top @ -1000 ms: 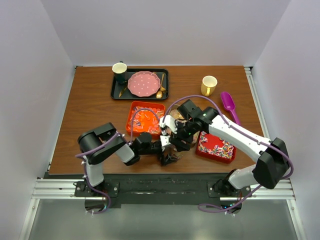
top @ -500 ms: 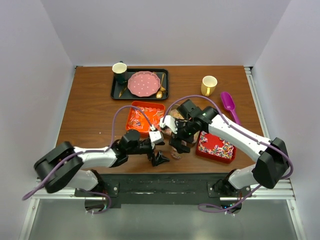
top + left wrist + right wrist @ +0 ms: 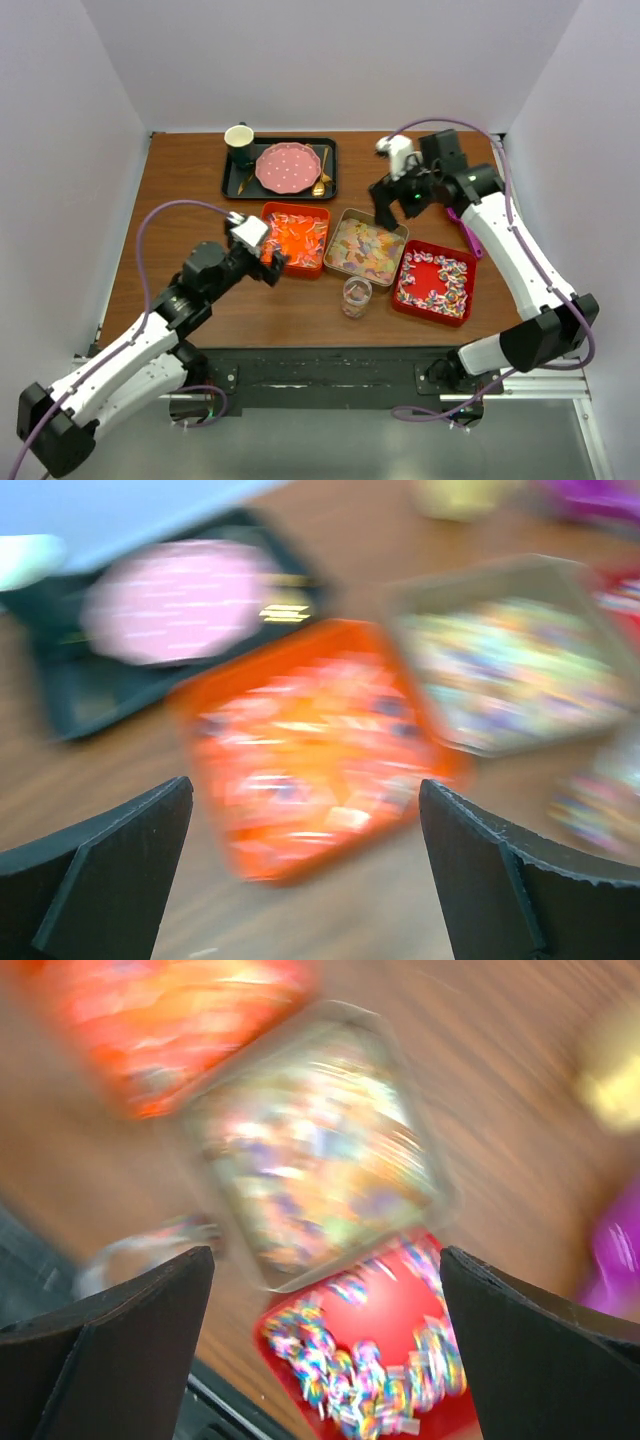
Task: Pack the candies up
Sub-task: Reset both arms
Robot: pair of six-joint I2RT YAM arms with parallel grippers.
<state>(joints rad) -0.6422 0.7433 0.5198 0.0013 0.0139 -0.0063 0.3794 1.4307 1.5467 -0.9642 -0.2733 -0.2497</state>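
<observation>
We find the candies (image 3: 366, 249) on the bench (image 3: 180, 200) in three trays. The wrapped pieces are in the orange tray (image 3: 296, 206), the gummies in the middle tray (image 3: 376, 221), and the swirled ones in the red tray (image 3: 430, 270) at right. A clear cup (image 3: 356, 297) stands just nearer. The left end effector (image 3: 305, 870) and the right end effector (image 3: 325, 1350) both hang spread, holding nothing.

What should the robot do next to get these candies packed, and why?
Probably lower the right gripper toward the purple plastic scoop beside it. It and the left gripper are open and empty, the candies lie loose in the red square tray and two others, and the small clear cup at the front seems only partly filled.
</observation>
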